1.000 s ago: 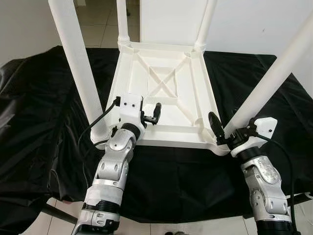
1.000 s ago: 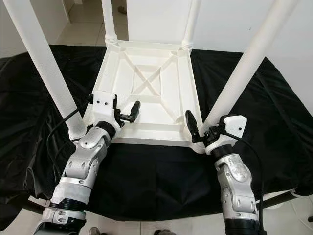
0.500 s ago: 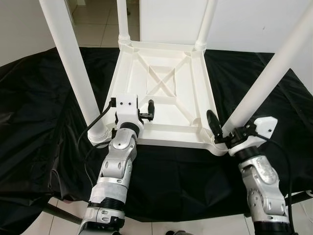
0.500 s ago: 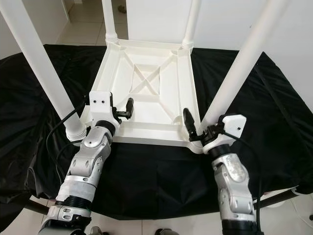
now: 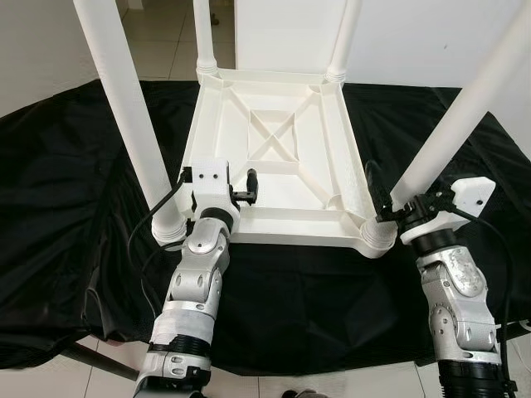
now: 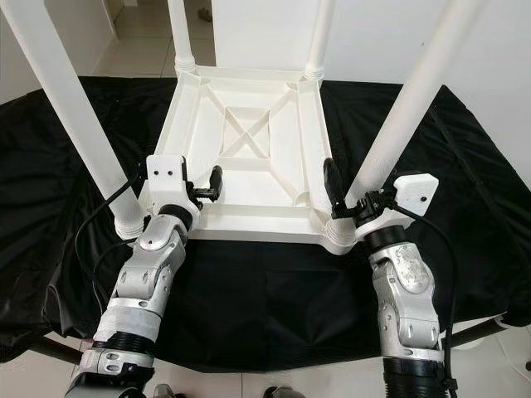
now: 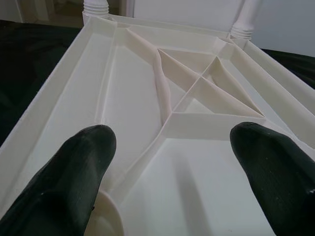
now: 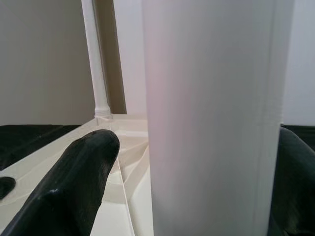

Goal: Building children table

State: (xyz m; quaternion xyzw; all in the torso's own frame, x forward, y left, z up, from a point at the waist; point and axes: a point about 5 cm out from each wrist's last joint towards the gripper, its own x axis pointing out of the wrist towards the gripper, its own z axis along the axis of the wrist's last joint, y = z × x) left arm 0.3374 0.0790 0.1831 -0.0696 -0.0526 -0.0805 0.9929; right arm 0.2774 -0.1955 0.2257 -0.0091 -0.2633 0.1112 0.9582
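Legs, all four, stand in the upturned white plastic children's table (image 5: 274, 157) on the black-draped bench (image 5: 66, 199). Right gripper (image 5: 390, 203) straddles the five-o'clock white leg (image 5: 448, 137), spread; left gripper (image 7: 172, 162) spread above the underside. Assembly looks nearly finished.

Both silver arms raised forward, left pincer (image 7: 172, 162) spread wide, right pincer (image 8: 192, 162) spread wide.

No text, label, brand, number or sign can be read anywhere. The upturned white plastic table (image 5: 274, 149) bears only moulded ribs on its underside, its white legs (image 5: 124, 108) are plain, the black cloth (image 5: 66, 191) under it is unmarked, and the white wrist housings (image 5: 209, 176) show only small dark screw holes.
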